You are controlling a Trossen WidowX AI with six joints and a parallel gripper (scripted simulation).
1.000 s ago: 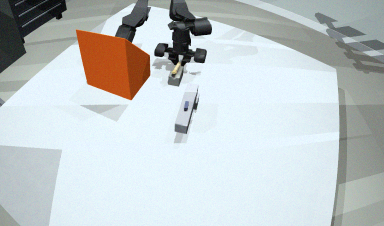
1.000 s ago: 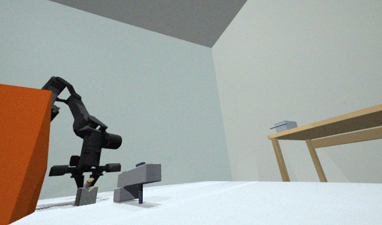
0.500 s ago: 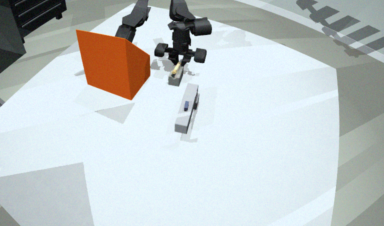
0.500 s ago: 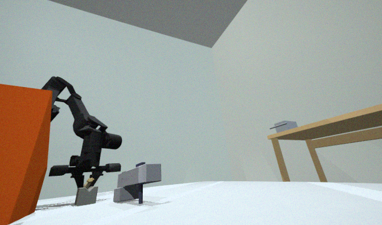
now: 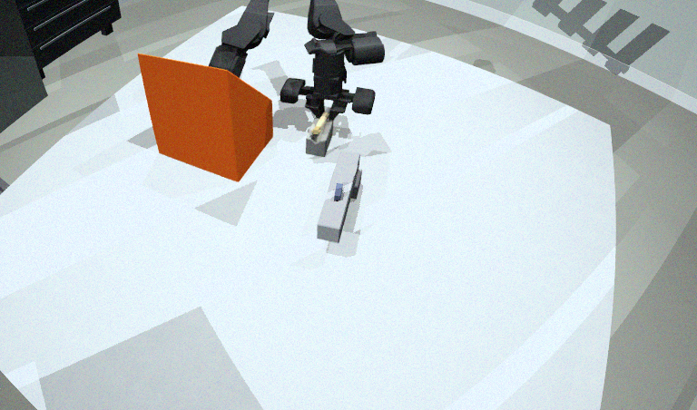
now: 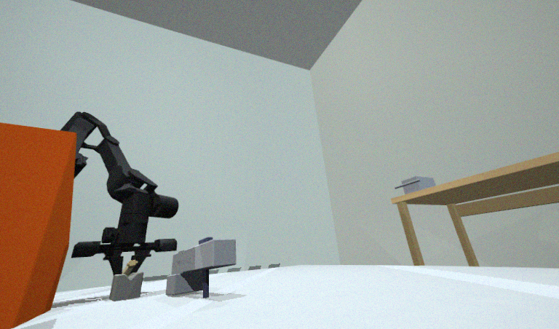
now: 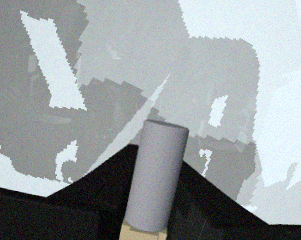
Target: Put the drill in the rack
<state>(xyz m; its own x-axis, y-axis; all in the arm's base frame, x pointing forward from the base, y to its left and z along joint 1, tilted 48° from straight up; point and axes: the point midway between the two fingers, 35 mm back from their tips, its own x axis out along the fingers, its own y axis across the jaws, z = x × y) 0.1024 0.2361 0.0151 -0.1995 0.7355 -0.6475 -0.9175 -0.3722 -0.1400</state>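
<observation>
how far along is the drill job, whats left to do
Looks done: the drill is clear of the grey housing. In hand: the gripper grips it at the notched rack. Probably left: settle it, let go, back away.

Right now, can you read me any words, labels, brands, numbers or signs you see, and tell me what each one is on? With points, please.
There are none that I can read.
Gripper (image 5: 323, 116) (image 6: 128, 268): no lettering that I can make out.
Orange block (image 5: 192, 118) (image 6: 35, 209): plain faces.
Black drawers (image 5: 66, 13): pale lines across the fronts, no text.
</observation>
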